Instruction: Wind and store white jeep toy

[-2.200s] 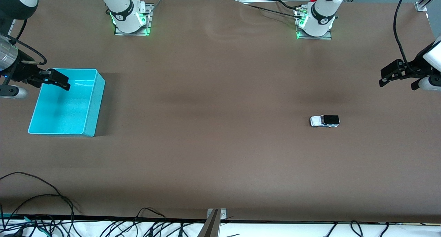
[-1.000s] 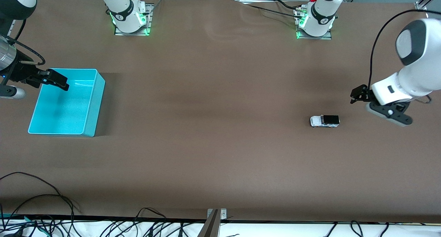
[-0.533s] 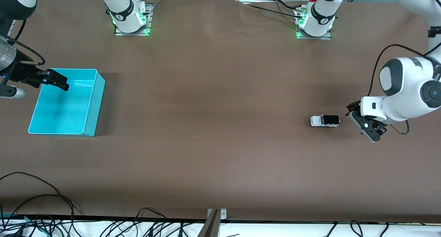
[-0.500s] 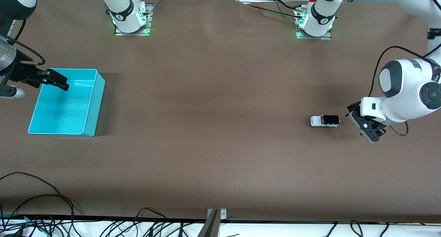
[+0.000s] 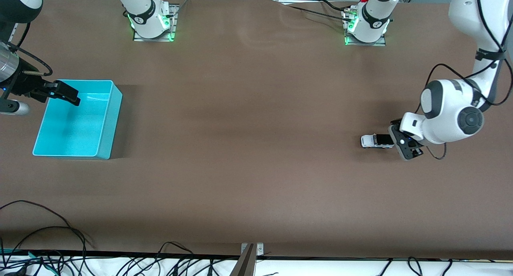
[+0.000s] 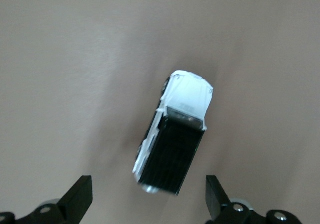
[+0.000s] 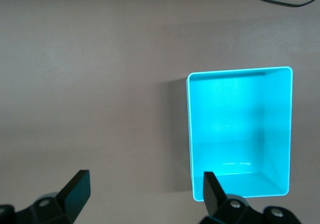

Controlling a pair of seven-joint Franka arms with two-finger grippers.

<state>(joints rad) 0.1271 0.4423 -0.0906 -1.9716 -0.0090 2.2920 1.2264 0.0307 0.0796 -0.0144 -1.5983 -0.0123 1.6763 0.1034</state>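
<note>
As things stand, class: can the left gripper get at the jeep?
Probably yes. The left gripper is open at the jeep, whose dark end shows between its fingers in the wrist view, with nothing between them.

The left gripper covers the white jeep toy's rear end in the front view; the right arm runs off-frame.

The front view looks down from high across the surface; both wrist views look straight down, closer.
</note>
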